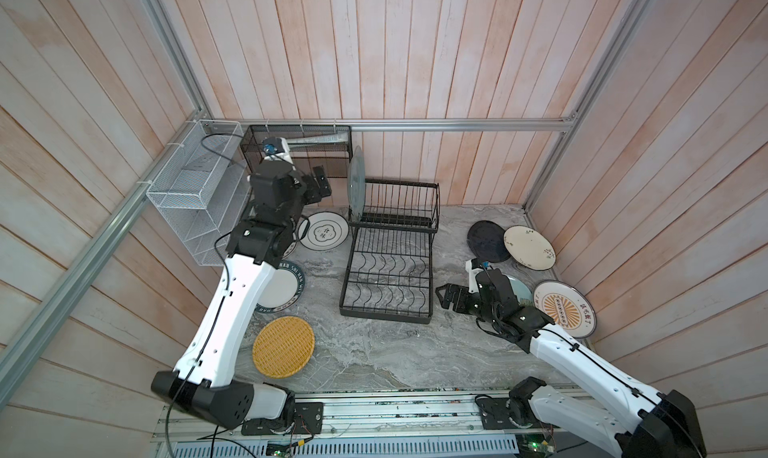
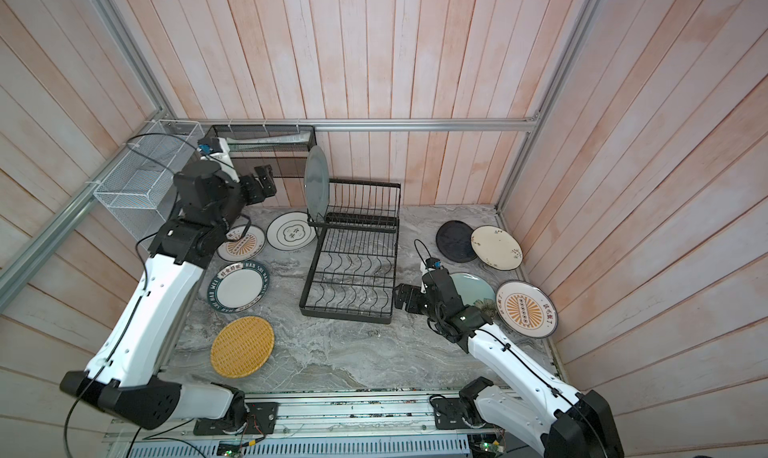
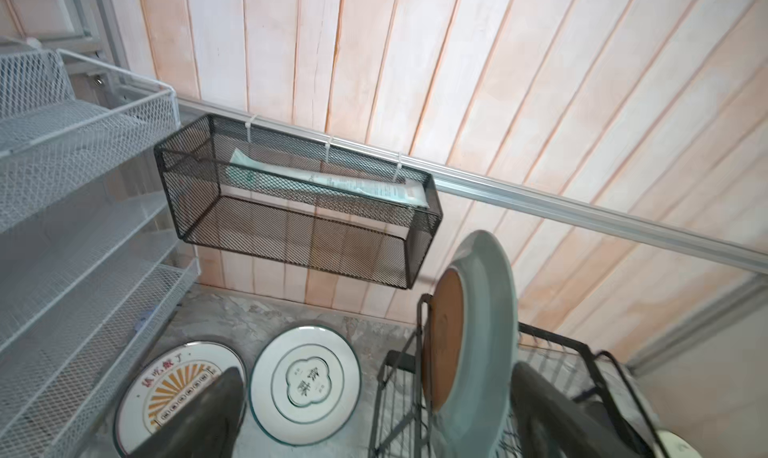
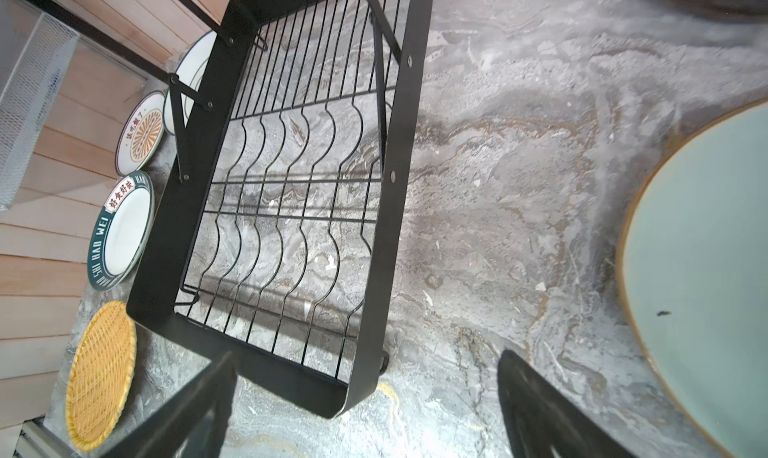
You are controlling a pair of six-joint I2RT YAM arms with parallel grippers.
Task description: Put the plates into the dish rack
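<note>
Green plate is standing upright in the dish rack just right of the left jaws; both pairs are gaping empty.

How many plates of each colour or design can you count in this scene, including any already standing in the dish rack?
Orange sunburst plates: 2
Pale green plates: 2
White clover-motif plate: 1
Green-rimmed lettered plate: 1
Yellow woven-textured plate: 1
Black plate: 1
Cream plate: 1
Total: 9
</note>
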